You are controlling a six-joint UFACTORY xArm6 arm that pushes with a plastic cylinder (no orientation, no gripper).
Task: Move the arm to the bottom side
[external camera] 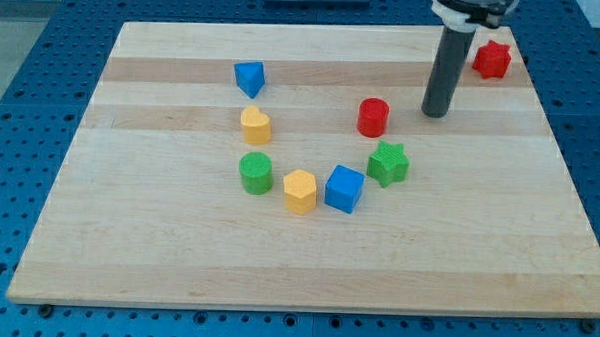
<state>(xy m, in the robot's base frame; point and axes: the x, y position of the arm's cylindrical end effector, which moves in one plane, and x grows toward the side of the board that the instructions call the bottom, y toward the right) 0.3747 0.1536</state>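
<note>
- Pale wooden board [177,254] sitting on a blue pegboard bench [42,99].
- Up top: blue triangle [249,79], red star [492,59].
- Middle arc: yellow heart [255,125], green cylinder [256,174], yellow hexagon [299,192], blue cube [344,188], green star [388,164], red cylinder [373,118].

This looks like a robotics lab bench: a pale wooden board [307,259] lies on a blue perforated mounting table [21,129], probably metal, with small coloured test blocks scattered across it.
</note>
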